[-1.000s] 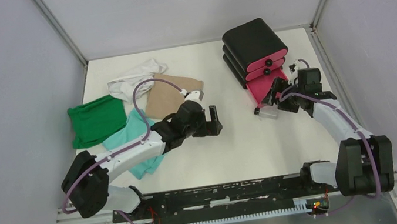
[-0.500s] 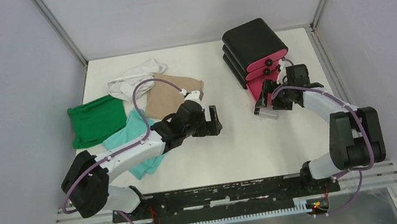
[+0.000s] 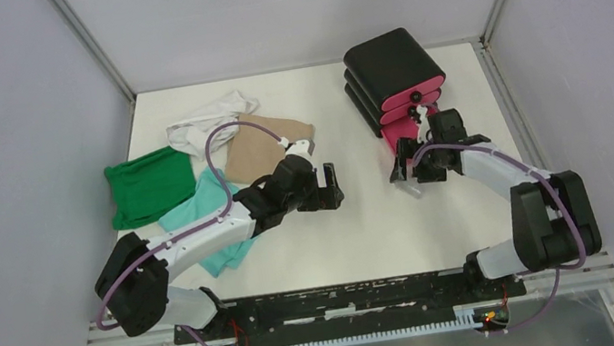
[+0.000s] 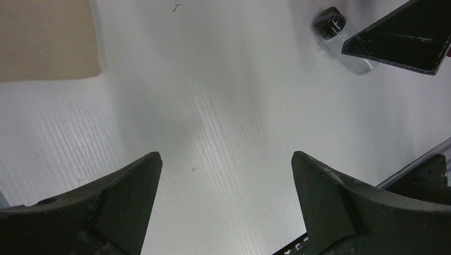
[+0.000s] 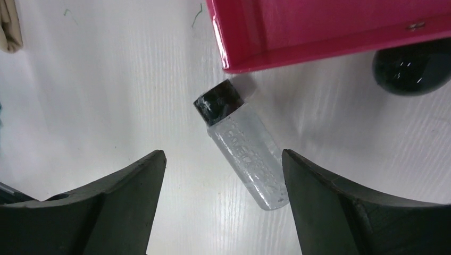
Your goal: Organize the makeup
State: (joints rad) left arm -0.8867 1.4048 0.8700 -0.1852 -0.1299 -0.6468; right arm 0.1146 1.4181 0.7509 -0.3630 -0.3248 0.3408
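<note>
Right hand (image 5: 223, 212) spread wide, fingers (image 5: 111, 202) either side of clear black-capped vial (image 5: 243, 153), not touching it. Vial lies flat on desk (image 3: 358, 230), cap just beside corner of pulled-out pink drawer (image 5: 330, 32) of black box (image 3: 388, 64). Left hand (image 4: 226, 202) released, empty, above desk near centre; tan cloth (image 4: 45, 40) at top left of its view. Green cloth (image 3: 149, 185), teal cloth (image 3: 190, 211), white cloth (image 3: 208, 119) on desk's left side.

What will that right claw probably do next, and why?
Most likely the right gripper should lower and close on the clear vial. The vial lies on its side on the table, just outside the open pink drawer, and the gripper hangs open over it, not yet gripping.
</note>
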